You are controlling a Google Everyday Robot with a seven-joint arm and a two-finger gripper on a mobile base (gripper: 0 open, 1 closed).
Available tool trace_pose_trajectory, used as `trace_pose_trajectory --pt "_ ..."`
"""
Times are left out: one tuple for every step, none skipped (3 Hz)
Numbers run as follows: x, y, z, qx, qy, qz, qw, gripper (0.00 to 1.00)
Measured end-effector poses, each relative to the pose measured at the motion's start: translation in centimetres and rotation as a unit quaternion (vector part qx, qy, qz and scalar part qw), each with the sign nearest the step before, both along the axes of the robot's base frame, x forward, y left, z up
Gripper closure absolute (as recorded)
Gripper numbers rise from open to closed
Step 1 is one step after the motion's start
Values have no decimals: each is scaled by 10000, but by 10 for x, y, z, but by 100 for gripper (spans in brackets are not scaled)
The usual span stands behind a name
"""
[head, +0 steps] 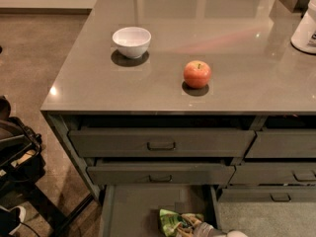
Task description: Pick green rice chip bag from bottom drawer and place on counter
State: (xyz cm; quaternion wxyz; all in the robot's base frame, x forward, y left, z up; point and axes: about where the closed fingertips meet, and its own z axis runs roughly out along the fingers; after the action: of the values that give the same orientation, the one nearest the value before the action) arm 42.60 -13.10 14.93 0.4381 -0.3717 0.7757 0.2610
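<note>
The green rice chip bag lies on the flat grey floor of the open bottom drawer, at the bottom edge of the view. My gripper comes in from the lower right and is right against the bag's right side, partly cut off by the frame edge. The glossy grey-brown counter spreads above the drawers.
A white bowl and a red apple stand on the counter. A white container is at its right edge. Two shallower handled drawers sit slightly open above the bottom one. Dark equipment stands on the floor at left.
</note>
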Motion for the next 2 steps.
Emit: trace_pose_trajectory --pt "0 0 0 0 0 0 10000 100" --pt "-9 3 17 -92 43 97 9999 100"
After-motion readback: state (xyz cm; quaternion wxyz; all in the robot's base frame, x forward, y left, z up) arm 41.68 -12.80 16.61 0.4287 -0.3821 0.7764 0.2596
